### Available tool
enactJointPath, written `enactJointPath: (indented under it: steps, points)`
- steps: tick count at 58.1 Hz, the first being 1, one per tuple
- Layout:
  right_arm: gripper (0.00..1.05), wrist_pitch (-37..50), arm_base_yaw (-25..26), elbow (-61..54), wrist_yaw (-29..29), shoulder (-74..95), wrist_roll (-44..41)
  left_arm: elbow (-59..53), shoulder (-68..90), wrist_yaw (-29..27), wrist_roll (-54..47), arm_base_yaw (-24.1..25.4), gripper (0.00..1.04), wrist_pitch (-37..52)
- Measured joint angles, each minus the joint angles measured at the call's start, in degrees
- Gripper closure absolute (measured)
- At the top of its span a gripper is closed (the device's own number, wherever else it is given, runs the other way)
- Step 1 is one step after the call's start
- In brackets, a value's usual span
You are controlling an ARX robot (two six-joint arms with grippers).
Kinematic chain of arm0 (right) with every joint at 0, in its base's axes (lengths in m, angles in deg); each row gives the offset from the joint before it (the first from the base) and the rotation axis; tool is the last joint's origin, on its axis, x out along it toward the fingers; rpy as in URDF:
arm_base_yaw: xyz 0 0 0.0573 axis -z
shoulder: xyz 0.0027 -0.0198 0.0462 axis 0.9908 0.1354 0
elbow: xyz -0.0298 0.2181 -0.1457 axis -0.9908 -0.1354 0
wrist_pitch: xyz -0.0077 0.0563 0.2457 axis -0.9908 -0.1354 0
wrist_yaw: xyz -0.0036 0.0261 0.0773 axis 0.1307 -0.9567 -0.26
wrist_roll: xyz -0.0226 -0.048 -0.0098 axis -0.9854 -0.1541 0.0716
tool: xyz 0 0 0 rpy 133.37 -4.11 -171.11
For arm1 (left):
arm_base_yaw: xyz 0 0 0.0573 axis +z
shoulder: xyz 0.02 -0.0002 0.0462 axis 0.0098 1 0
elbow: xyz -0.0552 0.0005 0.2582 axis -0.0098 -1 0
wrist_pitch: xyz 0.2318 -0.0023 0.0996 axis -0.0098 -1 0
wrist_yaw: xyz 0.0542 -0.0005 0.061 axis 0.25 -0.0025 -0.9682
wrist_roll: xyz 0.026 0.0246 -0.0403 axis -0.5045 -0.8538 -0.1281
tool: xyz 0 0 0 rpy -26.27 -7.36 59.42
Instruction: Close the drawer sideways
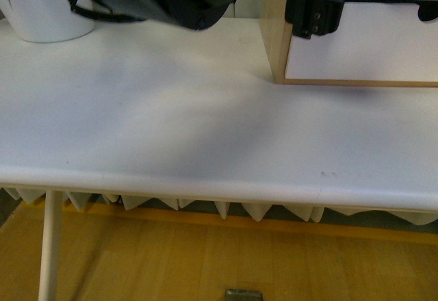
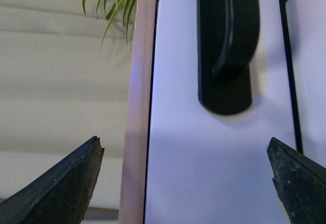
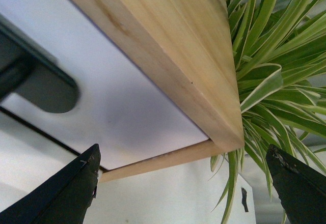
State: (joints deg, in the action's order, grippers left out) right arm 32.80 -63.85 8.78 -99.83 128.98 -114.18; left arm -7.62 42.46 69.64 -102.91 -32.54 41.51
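White worktop (image 1: 171, 109) fills the front view, pale wood floor (image 1: 205, 260) below it, white pot (image 1: 41, 14) at the far corner. Light-wood cabinet (image 1: 275, 41) stands on the worktop. Left gripper (image 2: 182, 183) is up at its wood side, jaws released and spread wide, gripping nothing. Straight ahead between those jaws is the drawer (image 2: 204, 152), its white front facing them. Black bar handle (image 2: 226, 40) sits ahead of the gap, closer to one tip, and the cabinet's wood edge is nearer the other tip. Thin dark seam runs just beside the handle. Green leaves (image 2: 109, 5) show past the wood edge. Whether the left jaws touch the cabinet: cannot tell. How far the drawer stands out: cannot tell. Right gripper (image 3: 181, 188) is also released, jaws wide, nothing held. Cabinet's wood corner lies ahead between them, with the striped plant (image 3: 270, 56) beyond it toward one tip. Toward the other tip is a white front with a dark rounded piece (image 3: 48, 94); handle end or notch, cannot tell.
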Motion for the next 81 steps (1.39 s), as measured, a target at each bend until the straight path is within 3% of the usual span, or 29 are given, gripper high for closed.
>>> enactJointPath:
  steps: [24,39,51,59,73,77,81]
  points:
    - [0.09,-3.89,3.30,-15.50,-6.08,-23.30,4.20,-22.58,-16.20,-6.45,14.78,2.03,0.06,11.52]
    - [0.09,-5.53,7.30,-29.48,-8.26,-43.65,11.17,-44.37,-33.27,-12.55,31.28,7.78,0.06,14.88]
    - [0.09,-8.92,11.26,-40.59,-8.90,-60.08,20.28,-61.35,-50.66,-16.11,45.70,15.58,0.06,8.87]
    - [0.09,-12.11,13.03,-46.80,-9.05,-70.58,27.69,-70.71,-61.53,-14.53,55.21,22.21,0.06,2.97]
    - [0.09,-12.31,13.51,-47.58,-9.44,-73.33,32.33,-71.38,-63.43,-14.51,59.93,23.21,0.07,2.80]
    - [0.23,-16.11,15.19,-48.72,-16.76,-76.70,41.22,-72.00,-65.83,-18.99,70.86,23.34,0.22,-0.26]
    - [0.38,-17.09,11.82,-50.93,-14.73,-80.30,48.92,-73.35,-68.81,-18.78,80.54,24.46,0.36,-2.12]
